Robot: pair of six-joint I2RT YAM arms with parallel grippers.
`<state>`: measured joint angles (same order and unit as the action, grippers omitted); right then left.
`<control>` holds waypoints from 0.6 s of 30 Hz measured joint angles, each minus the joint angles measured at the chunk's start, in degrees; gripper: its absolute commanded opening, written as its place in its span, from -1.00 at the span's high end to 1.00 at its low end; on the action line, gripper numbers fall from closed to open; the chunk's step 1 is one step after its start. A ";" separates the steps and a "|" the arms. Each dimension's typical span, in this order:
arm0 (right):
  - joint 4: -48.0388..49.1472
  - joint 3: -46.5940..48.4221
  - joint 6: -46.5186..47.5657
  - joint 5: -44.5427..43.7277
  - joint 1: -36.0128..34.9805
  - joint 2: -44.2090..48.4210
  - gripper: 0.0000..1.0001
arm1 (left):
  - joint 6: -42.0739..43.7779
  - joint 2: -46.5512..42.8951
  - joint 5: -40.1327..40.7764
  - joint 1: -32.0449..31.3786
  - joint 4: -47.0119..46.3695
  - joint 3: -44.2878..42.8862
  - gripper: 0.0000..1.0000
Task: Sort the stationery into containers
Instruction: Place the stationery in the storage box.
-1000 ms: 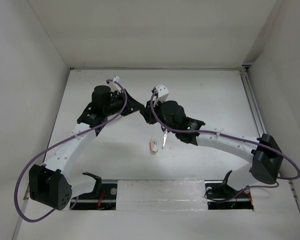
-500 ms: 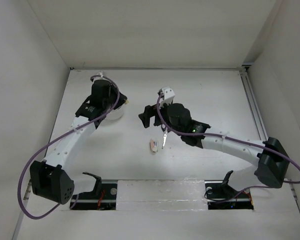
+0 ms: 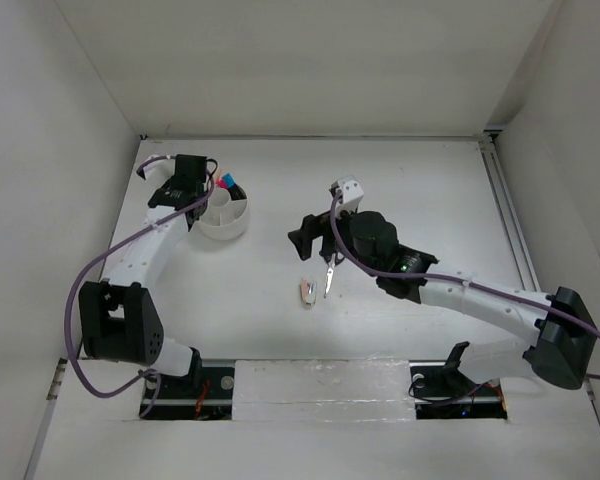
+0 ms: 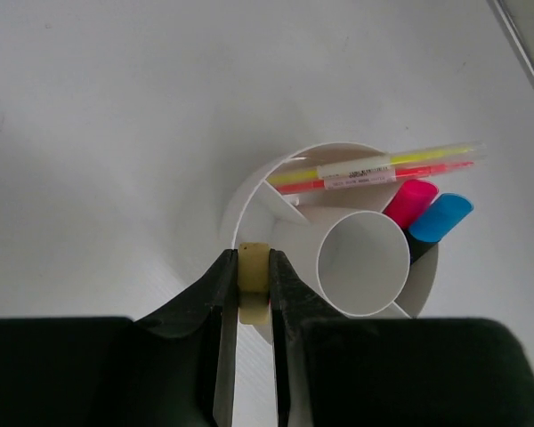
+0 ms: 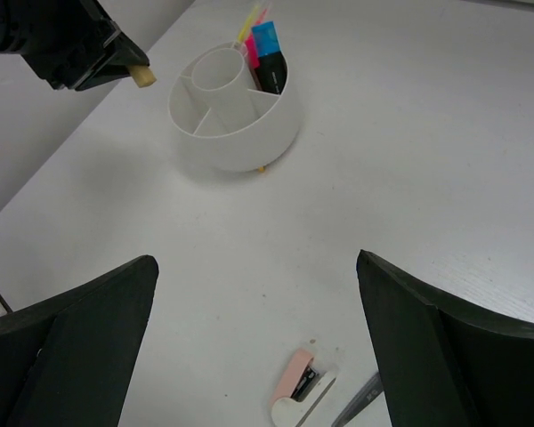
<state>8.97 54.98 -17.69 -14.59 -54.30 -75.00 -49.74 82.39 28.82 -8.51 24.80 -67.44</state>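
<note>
The container is a round white tray with wedge compartments and a central cup. One wedge holds highlighters with a pink cap and a blue cap. Beside them lie a thin yellow stick and a pink pen. My left gripper hangs over the tray's left rim, shut on the tan eraser. My right gripper stands open above the table. Below it lie the white-pink piece and the scissors.
White walls close in the table on the left, back and right. A metal rail runs along the right edge. The arm bases and their cables sit at the near edge.
My right gripper has opened and drawn back from the tray toward the right. The left arm has swung left with the eraser, uncovering the tray.
</note>
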 measured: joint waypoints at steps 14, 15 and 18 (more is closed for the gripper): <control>-0.48 -0.61 0.00 1.11 0.35 1.14 -0.98 | -0.11 5.62 -1.09 -0.04 -2.29 -0.17 1.00; -0.48 -0.61 0.00 1.11 0.35 1.14 -0.98 | -0.11 5.84 -1.46 -0.04 -2.71 -0.17 1.00; -0.52 -0.61 0.00 1.11 0.35 1.14 -0.98 | -0.13 6.03 -2.71 -0.04 -3.54 -0.17 1.00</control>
<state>8.45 54.37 -17.69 -13.47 -53.95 -73.87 -49.87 88.42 26.11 -8.56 21.26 -67.61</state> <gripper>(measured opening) 0.991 0.109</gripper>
